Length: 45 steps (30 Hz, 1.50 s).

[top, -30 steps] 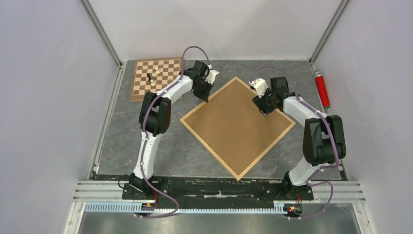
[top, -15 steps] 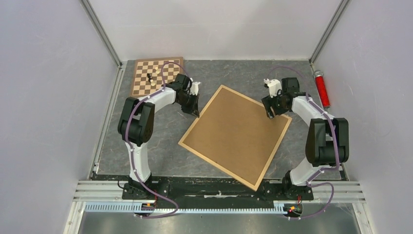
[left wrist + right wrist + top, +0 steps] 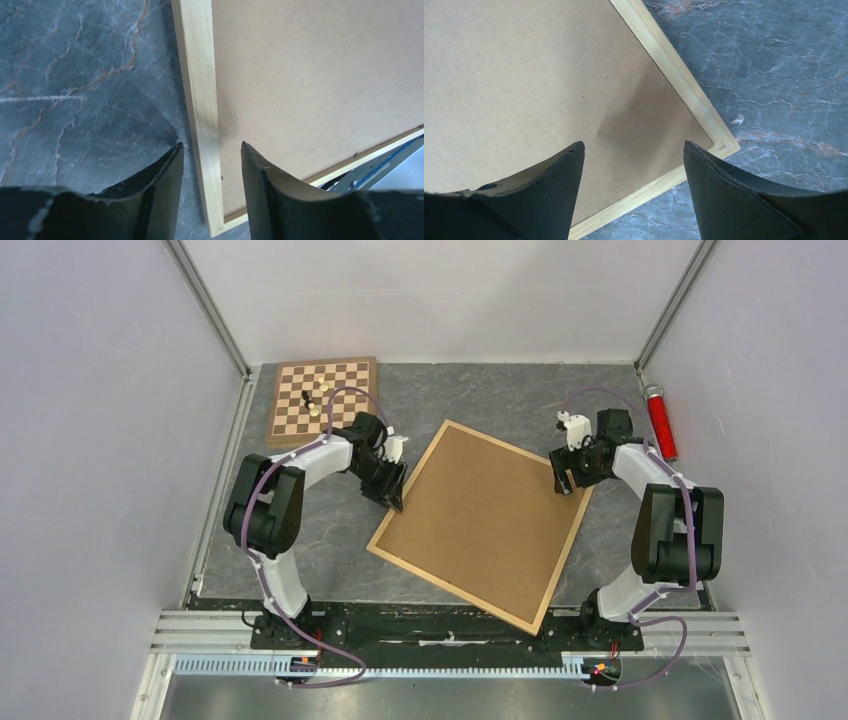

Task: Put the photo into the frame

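The frame (image 3: 450, 590), thin light wood, lies flat and skewed on the grey table, filled by a brown backing board (image 3: 480, 520). The photo is hidden. My left gripper (image 3: 392, 498) is at the frame's left edge. In the left wrist view it (image 3: 212, 147) stands open, one finger on each side of the wooden strip (image 3: 200, 75), with a gap on both sides. My right gripper (image 3: 565, 483) hovers at the frame's right corner. In the right wrist view it (image 3: 634, 145) is open wide over the backing board (image 3: 524, 75) and the border (image 3: 666, 55), holding nothing.
A checkered chessboard (image 3: 340, 375) with a few pieces (image 3: 315, 400) lies at the back left. A red cylinder (image 3: 660, 422) rests along the right wall. Grey walls close in the table on three sides; the arms' rail runs along the near edge.
The frame has turned counter-clockwise and slid nearer. The left gripper, shut on its edge before, has opened. The right gripper has opened wider, and both have moved nearer.
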{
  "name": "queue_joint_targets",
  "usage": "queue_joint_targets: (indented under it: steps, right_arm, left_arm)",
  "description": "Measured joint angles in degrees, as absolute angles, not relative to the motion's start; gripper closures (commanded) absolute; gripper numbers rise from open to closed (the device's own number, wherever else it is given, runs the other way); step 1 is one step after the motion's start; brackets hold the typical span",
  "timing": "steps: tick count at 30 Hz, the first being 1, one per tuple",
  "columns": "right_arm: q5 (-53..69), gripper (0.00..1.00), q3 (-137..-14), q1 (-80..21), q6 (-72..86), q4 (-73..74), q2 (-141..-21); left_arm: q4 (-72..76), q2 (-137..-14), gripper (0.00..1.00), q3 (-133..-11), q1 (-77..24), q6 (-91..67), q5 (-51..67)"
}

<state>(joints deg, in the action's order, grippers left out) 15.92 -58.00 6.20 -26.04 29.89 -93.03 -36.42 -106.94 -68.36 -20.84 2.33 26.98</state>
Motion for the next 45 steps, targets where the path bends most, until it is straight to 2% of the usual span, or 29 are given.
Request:
queue_joint_targets:
  steps: [13, 32, 45]
  right_arm:
    - [21.39, 0.26, -52.34, 6.15, -29.56, 25.87, -91.13]
    - [21.91, 0.27, -45.91, 1.02, -32.88, 19.00, -87.44]
    - [21.56, 0.28, -44.27, -1.04, -33.04, 17.61, -86.26]
  left_arm:
    - [-44.82, -105.25, 0.48, -68.42, -17.72, 17.45, 21.76]
    - [-44.25, -99.48, 0.49, -67.90, -22.81, 17.50, 19.18]
    - [-41.08, -99.42, 0.50, -64.29, -27.14, 16.99, 13.04]
